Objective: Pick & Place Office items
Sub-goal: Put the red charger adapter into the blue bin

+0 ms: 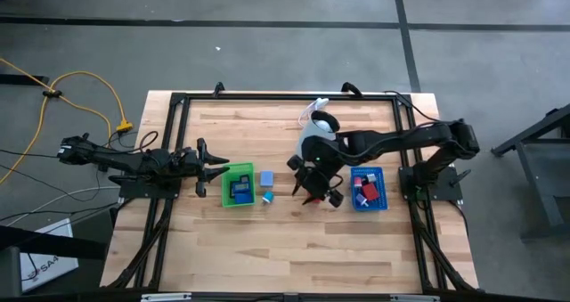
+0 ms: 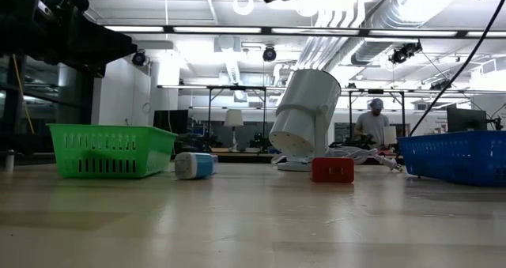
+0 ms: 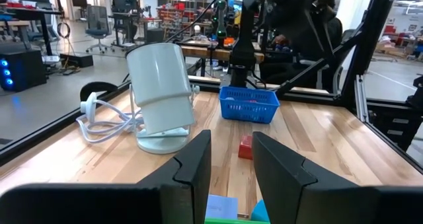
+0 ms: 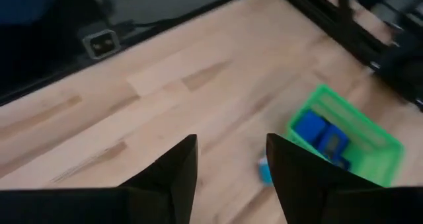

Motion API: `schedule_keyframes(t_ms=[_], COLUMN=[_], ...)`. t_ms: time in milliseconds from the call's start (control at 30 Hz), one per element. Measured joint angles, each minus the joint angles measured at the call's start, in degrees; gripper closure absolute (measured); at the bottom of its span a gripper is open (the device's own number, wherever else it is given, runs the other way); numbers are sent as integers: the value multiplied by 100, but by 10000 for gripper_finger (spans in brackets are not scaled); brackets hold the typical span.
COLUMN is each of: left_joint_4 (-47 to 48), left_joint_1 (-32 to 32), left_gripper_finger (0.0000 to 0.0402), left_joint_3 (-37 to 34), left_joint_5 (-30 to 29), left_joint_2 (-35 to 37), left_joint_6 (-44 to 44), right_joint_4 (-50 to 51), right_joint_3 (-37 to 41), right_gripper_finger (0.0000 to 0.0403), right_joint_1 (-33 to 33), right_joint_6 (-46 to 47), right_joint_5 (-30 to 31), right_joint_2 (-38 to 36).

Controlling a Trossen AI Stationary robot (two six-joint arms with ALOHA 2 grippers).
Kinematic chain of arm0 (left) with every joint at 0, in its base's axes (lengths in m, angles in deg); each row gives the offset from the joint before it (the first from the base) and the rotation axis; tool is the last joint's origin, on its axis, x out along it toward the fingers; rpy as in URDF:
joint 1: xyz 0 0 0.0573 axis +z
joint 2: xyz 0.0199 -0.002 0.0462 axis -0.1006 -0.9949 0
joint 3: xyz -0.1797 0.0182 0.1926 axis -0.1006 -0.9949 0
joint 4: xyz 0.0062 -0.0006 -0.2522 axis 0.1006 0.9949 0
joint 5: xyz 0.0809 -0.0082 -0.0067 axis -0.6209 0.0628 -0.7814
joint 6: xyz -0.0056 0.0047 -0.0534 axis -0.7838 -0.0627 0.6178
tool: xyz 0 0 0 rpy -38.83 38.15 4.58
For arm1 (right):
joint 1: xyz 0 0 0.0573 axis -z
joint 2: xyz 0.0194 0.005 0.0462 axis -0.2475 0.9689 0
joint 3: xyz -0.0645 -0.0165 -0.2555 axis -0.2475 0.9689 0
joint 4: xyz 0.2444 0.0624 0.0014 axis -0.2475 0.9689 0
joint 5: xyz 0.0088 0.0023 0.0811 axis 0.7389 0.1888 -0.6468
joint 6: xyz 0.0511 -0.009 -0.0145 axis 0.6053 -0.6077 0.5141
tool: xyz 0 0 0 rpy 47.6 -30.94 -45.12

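Blue pieces (image 1: 239, 190) lie in the green tray (image 1: 224, 193). Beside the tray, a blue-and-white piece (image 1: 265, 178) and a teal piece (image 1: 267, 196) rest on the table. A red block (image 2: 332, 170) sits on the wood near the blue tray (image 1: 381, 202), which holds red and white pieces (image 1: 362, 186). My left gripper (image 1: 219, 168) waits level just left of the green tray, its fingers (image 3: 198, 164) a little apart. My right gripper (image 1: 305, 193) hangs open above the table between the two trays, slanting down toward the green tray (image 4: 344, 135), with nothing between its fingers (image 4: 178, 168).
A pale cylindrical appliance (image 1: 316, 137) stands tilted on its stand behind the right gripper, with its white cord (image 3: 99, 121) coiled beside it. A black frame (image 1: 178, 102) borders the table. A person (image 2: 375, 122) is in the room beyond. The near half of the table is bare wood (image 1: 294, 248).
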Motion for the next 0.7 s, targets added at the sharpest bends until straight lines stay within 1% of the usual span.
schedule_keyframes(t_ms=[233, 367, 467, 700], left_joint_4=[0, 0, 0, 0], left_joint_1=[-1, -1, 1, 0], left_gripper_finger=[298, 298, 298, 298], left_joint_3=[0, 0, 0, 0], left_joint_5=[0, 0, 0, 0], left_joint_2=[0, 0, 0, 0], left_joint_6=[-2, -2, -1, -2], right_joint_4=[290, 314, 320, 291], right_joint_3=[-2, -2, -2, -2], right_gripper_finger=[237, 237, 237, 237], right_joint_1=[152, 265, 344, 343], right_joint_6=[-669, -909, -940, -650], right_joint_5=[-1063, -1332, -1213, -319], right_joint_2=[277, 365, 363, 363])
